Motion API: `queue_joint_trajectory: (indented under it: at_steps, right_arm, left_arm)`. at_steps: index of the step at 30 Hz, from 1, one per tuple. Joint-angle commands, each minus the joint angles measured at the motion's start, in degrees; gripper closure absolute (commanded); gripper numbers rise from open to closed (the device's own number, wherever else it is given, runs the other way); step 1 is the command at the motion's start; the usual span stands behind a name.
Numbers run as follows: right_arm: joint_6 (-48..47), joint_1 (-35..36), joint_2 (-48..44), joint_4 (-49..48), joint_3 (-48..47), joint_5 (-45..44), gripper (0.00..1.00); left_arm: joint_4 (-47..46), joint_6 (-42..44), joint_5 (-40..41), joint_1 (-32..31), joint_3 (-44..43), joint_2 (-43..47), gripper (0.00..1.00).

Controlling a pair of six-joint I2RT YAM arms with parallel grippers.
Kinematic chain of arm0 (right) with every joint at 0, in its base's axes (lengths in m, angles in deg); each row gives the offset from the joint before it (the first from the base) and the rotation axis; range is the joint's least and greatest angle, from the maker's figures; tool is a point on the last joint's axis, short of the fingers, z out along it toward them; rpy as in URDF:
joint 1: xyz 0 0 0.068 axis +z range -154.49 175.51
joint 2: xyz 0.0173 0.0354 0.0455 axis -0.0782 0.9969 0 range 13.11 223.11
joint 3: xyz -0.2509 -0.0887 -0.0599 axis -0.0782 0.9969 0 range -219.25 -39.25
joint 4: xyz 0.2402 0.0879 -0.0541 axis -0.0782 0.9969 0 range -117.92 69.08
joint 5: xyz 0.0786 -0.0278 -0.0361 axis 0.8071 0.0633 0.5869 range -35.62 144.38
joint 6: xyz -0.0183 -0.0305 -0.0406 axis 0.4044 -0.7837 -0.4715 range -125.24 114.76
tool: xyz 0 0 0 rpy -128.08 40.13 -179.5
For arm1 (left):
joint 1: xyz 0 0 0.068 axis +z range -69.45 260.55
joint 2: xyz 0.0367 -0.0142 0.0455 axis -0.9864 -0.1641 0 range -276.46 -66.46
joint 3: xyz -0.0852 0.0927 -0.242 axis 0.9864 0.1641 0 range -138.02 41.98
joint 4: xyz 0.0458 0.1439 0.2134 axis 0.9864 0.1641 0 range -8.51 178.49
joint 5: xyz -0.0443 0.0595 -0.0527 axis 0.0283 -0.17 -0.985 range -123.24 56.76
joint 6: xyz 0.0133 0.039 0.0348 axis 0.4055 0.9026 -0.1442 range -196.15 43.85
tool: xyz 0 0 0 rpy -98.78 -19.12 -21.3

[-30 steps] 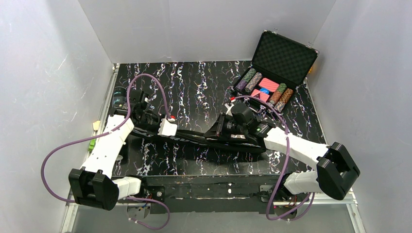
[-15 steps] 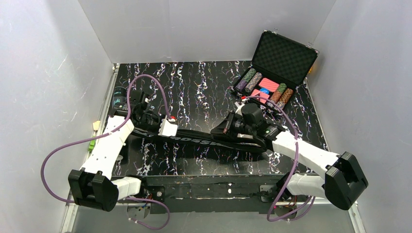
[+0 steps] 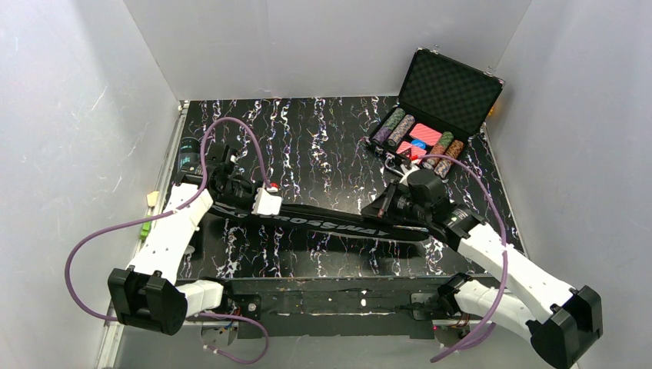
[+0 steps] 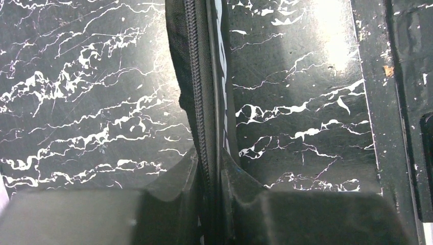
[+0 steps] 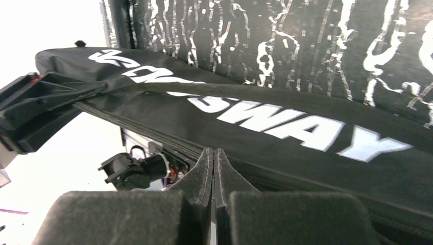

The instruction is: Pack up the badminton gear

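Observation:
The long black "CROSSWAY" racket bag lies across the middle of the table, slanting from left to right. My left gripper is shut on its left end; in the left wrist view the jaws pinch the zipper edge of the bag. My right gripper is shut at the zipper line near the bag's right end; in the right wrist view the pads pinch the bag's lower zipper edge. Rackets and shuttlecocks are out of view; the tube is partly visible at the table's left edge.
An open black hard case with coloured poker chips stands at the back right, just behind the right wrist. Grey walls close in three sides. A black rail runs along the table's near edge.
My right gripper has slid to the right along the bag, from its middle towards its right end, uncovering the lettering. The left gripper and the bag's left end have stayed put.

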Motion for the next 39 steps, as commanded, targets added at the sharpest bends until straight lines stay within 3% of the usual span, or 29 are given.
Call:
queue_joint_trajectory:
  at_steps: [1,2,3,4,5,10,11,12,18,24,29,35,37,39]
  right_arm:
    - [-4.9,-1.1,-3.4,8.9,0.1,-5.2,0.99]
    - [-5.3,-1.1,-3.8,9.5,-0.2,-5.5,0.99]
    - [-5.6,-1.1,-4.2,9.9,-0.6,-5.5,0.99]
    - [-6.0,-1.1,-4.3,10.2,-1.2,-5.5,0.99]
    - [-6.4,-1.1,-4.4,10.7,-1.9,-5.5,0.99]
    - [-8.0,-0.9,-2.3,13.1,-7.7,-3.2,0.99]
    - [-8.3,-0.6,-1.9,13.3,-8.7,-2.8,0.99]
    - [-8.3,2.3,-0.4,13.7,-11.1,-3.4,0.99]
    - [-5.9,8.0,0.9,12.1,-13.1,-6.9,0.99]
    - [-4.9,8.4,0.2,11.3,-14.4,-7.6,0.99]
    - [-5.1,8.3,-0.9,11.8,-14.5,-8.6,0.99]
    - [-5.2,8.3,-1.4,12.5,-15.4,-8.6,0.99]
    - [-5.3,8.4,-1.6,12.6,-15.3,-8.5,0.99]
    - [-5.3,8.4,-1.7,12.8,-15.4,-8.6,0.99]
  left_arm:
    - [-1.9,-1.5,2.1,0.5,0.1,1.0,0.80]
    - [-2.4,-2.0,2.0,0.5,0.2,1.0,0.71]
    - [-2.9,-2.7,1.8,0.5,0.3,1.1,0.49]
    - [-3.3,-3.5,1.3,0.5,0.4,1.2,0.09]
    - [-3.3,-3.9,0.5,0.4,0.3,1.2,0.03]
    - [-3.8,-10.9,-3.7,-5.4,-3.9,2.5,0.02]
    - [-3.9,-12.8,-3.9,-8.9,-5.0,2.5,0.02]
    - [-8.1,-23.0,-3.0,-21.6,-7.9,1.0,0.02]
    - [-23.2,-42.2,5.2,-37.6,-12.5,-13.2,0.02]
    - [-25.9,-45.4,16.4,-44.7,-12.0,-17.5,0.02]
    - [-26.1,-45.3,20.0,-45.0,-12.1,-17.5,0.02]
    - [-24.1,-47.4,23.7,-45.5,-14.1,-19.6,0.22]
    - [-24.2,-46.9,23.7,-45.5,-13.4,-19.1,0.24]
    - [-24.5,-46.5,23.9,-45.5,-12.8,-18.5,0.35]
